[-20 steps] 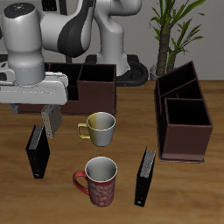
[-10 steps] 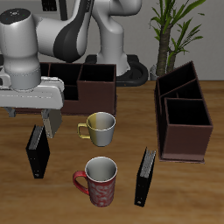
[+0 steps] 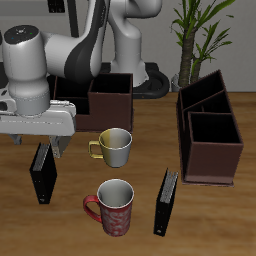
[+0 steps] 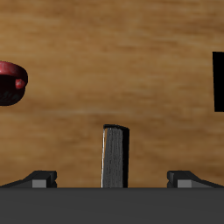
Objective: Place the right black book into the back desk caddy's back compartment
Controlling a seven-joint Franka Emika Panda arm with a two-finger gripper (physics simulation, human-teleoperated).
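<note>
A: From the front, where is the right black book (image 3: 43, 172)?

B: Upright beside the yellow mug (image 3: 115, 147), under the gripper (image 3: 36, 140), well apart from the back desk caddy (image 3: 97, 95).

A: And at the wrist?

B: Jaws wide, empty, book's (image 4: 115, 156) top edge centred between them. I'd descend straight, then close across its covers.

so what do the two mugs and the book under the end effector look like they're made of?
Yellow-green mug: looks like glazed ceramic, with a soft sheen. Red mug: also ceramic-looking, patterned outside, pale inside. Right black book: matte black hard cover, and the wrist view shows a grey paper-like page edge. Rendered, so only a guess.
</note>
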